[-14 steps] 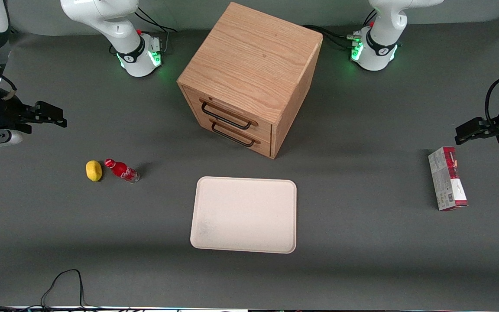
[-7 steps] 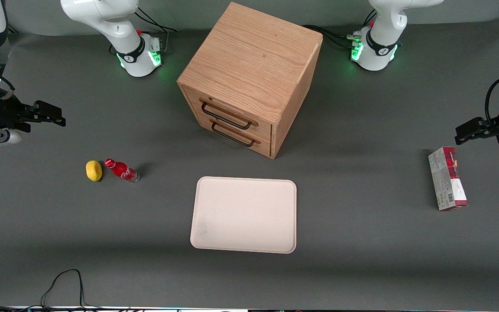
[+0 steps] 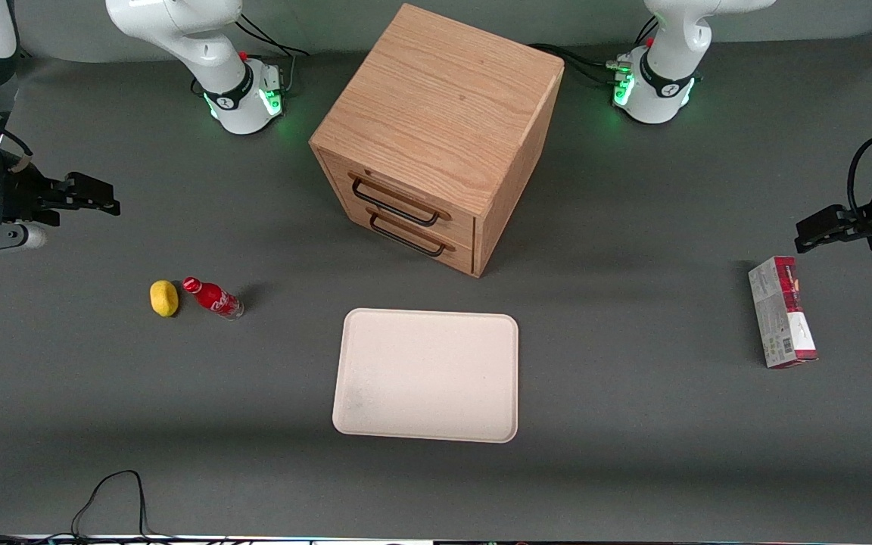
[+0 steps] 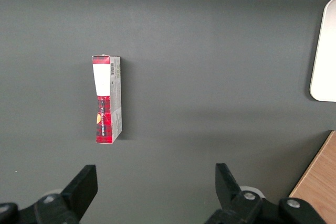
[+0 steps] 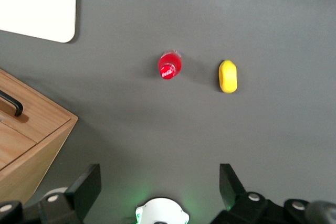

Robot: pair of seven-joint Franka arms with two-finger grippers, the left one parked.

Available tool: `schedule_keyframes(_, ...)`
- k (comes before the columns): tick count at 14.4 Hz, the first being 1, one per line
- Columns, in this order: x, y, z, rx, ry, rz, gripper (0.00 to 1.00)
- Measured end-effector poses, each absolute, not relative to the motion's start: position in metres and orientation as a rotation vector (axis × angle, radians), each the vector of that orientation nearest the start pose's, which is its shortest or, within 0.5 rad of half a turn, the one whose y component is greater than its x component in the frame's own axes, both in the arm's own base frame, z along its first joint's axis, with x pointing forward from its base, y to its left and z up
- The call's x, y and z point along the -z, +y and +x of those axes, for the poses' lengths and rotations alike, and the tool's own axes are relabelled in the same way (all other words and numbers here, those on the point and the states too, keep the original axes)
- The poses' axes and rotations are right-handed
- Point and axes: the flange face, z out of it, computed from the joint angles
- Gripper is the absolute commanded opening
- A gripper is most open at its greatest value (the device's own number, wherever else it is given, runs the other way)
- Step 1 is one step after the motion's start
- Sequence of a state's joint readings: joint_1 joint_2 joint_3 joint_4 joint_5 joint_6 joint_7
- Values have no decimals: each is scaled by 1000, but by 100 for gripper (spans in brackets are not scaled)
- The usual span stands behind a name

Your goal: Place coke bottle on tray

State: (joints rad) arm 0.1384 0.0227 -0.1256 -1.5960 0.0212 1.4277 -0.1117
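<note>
**Front view: bottle on the mat, claw released and empty**

Front view: the coke bottle (image 3: 213,297) is seen at mid-height of the frame, toward the working arm's end of the table. It is standing on the grey mat, not on the tray (image 3: 426,375). A yellow lemon-like lump (image 3: 164,298) is seen just beside it, with a small gap between them. The lump lies closer to the working arm's end than the bottle does.

The tray is found in the lower centre of the frame, flat on the mat and bare. It is well apart from the bottle. The oak cabinet (image 3: 443,113) is set in the upper centre of the frame, farther from the camera than the tray, with both drawers shut.

The gripper (image 3: 103,200) is held above the mat at the frame's edge on the working arm's end, higher in the frame than the bottle and apart from it. Nothing is gripped.

Right wrist view: the bottle (image 5: 169,66) is viewed from above, cap up, so it is upright. The lump (image 5: 228,76) is near it, not touching. The gripper (image 5: 160,182) is shown with fingers (image 5: 89,184) spread wide. A tray corner (image 5: 37,3) and a cabinet corner (image 5: 26,135) are also caught.

A red-and-grey carton (image 3: 782,322) is lying toward the parked arm's end of the table.
</note>
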Motion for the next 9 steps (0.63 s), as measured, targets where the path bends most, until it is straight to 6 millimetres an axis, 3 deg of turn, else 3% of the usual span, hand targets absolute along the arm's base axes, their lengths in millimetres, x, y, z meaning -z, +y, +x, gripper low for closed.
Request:
schedule_keyframes(3, -588, 8, 527, -297, -194, -3087, 100)
schedule_keyframes(5, -585, 8, 529, -247, -193, -3092, 100)
schedule_keyframes(7, -566, 9, 540, -216, -191, -3098, 100)
schedule_keyframes(9, -531, 9, 551, -199, -189, -3103, 100)
